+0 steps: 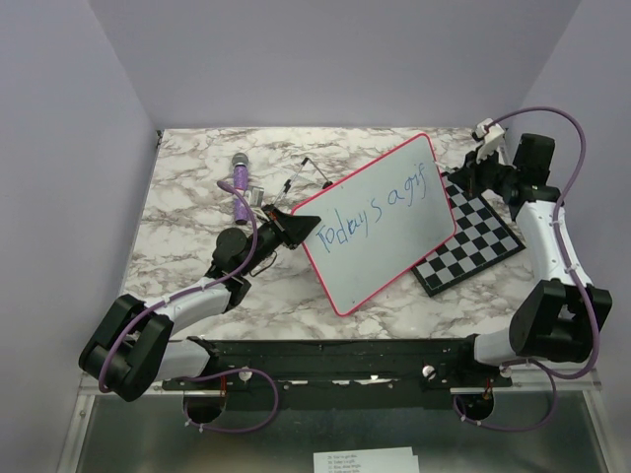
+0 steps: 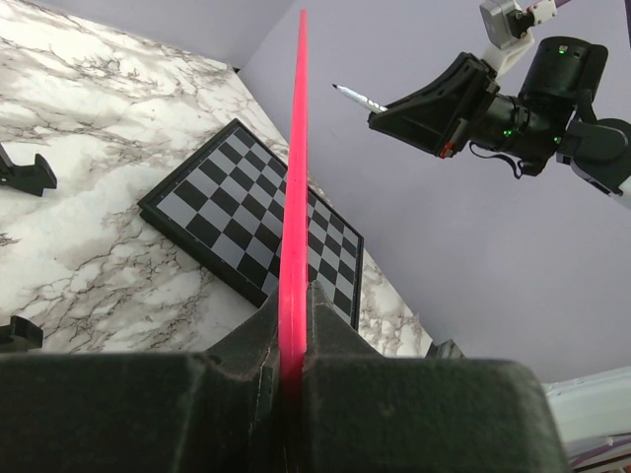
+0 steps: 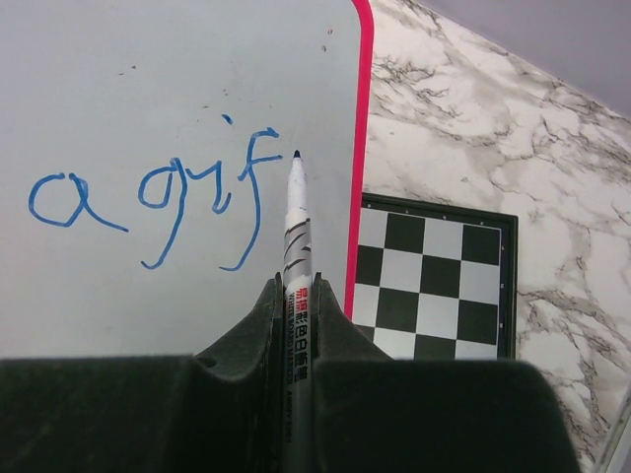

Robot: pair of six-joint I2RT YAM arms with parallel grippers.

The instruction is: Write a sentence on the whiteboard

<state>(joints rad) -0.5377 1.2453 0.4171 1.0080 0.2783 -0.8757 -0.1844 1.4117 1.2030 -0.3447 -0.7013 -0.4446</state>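
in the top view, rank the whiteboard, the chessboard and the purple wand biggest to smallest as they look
1. whiteboard: clearly largest, though it looks raised toward the camera.
2. chessboard: partly hidden behind the whiteboard, so only its visible part counts.
3. purple wand: smallest.

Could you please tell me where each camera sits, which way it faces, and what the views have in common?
Top external: above and behind the bases, looking down at the table; both arms, the left gripper and right gripper show.
Left wrist: along its fingers, shut on the whiteboard rim, toward the chessboard.
Right wrist: along its fingers and held marker, down at the sentence.
Shared: all three show whiteboard and chessboard.
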